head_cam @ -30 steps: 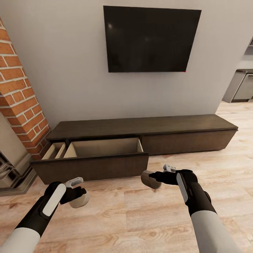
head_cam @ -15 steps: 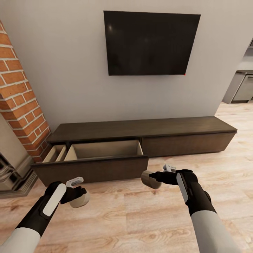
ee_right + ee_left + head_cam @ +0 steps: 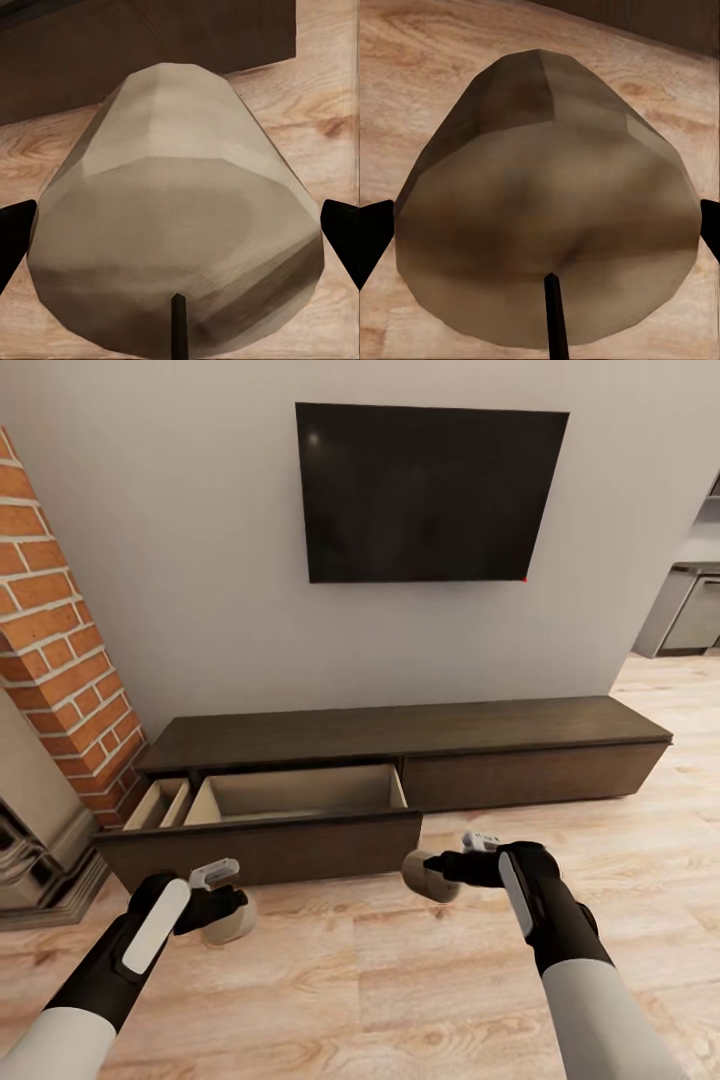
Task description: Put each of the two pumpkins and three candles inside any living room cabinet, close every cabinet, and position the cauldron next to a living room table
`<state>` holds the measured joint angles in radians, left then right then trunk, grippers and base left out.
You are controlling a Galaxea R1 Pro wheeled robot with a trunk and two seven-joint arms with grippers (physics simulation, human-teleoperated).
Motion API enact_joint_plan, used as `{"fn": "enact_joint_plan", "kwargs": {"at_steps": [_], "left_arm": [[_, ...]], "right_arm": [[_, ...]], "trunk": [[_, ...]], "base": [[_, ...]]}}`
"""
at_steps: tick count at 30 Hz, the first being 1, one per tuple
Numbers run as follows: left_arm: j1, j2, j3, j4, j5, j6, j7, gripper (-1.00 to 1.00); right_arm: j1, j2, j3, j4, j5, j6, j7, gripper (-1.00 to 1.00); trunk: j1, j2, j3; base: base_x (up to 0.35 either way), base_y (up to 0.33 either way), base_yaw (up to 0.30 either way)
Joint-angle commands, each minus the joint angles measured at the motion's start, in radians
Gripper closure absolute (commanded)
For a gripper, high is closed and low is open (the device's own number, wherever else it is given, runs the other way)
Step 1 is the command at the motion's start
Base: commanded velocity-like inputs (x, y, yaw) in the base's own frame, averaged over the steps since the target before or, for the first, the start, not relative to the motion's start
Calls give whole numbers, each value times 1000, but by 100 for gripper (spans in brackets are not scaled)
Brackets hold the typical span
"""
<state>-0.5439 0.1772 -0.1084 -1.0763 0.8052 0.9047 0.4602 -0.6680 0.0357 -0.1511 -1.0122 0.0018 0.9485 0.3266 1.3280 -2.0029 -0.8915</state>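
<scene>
The dark-brown cabinet runs along the wall under the TV, and its left drawer is pulled out, showing bare beige insides. My left gripper is shut on a cream-beige candle above the floor, in front of the drawer's left half. My right gripper is shut on a second candle near the drawer's right corner. Each candle looms large between dark fingertips in the wrist views, the left one and the right one. Pumpkins, table and cauldron are out of view.
A brick chimney with a dark stove base stands at the left. A black TV hangs on the grey wall. Grey kitchen units show at the far right. Wooden floor stretches in front of the cabinet.
The whole view has shifted: the cabinet and TV sit slightly lower and smaller, so the camera moved. Both grippers still hold their candles in about the same pose.
</scene>
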Motion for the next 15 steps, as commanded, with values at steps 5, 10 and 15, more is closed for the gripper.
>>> {"fn": "enact_joint_plan", "kwargs": {"at_steps": [5,10,15], "left_arm": [[1,2,-2,-69,13,48,11,100],[1,5,4,-67,13,75,11,100],[1,5,4,-62,14,76,11,100]], "right_arm": [[-1,10,52,1,-2,30,-107,100],[-1,19,56,1,-3,32,-150,100],[-1,18,56,1,-6,32,-152,100]], "trunk": [[-19,35,8],[-39,70,17],[-58,105,32]], "base": [[0,0,19],[0,0,72],[-114,46,14]]}}
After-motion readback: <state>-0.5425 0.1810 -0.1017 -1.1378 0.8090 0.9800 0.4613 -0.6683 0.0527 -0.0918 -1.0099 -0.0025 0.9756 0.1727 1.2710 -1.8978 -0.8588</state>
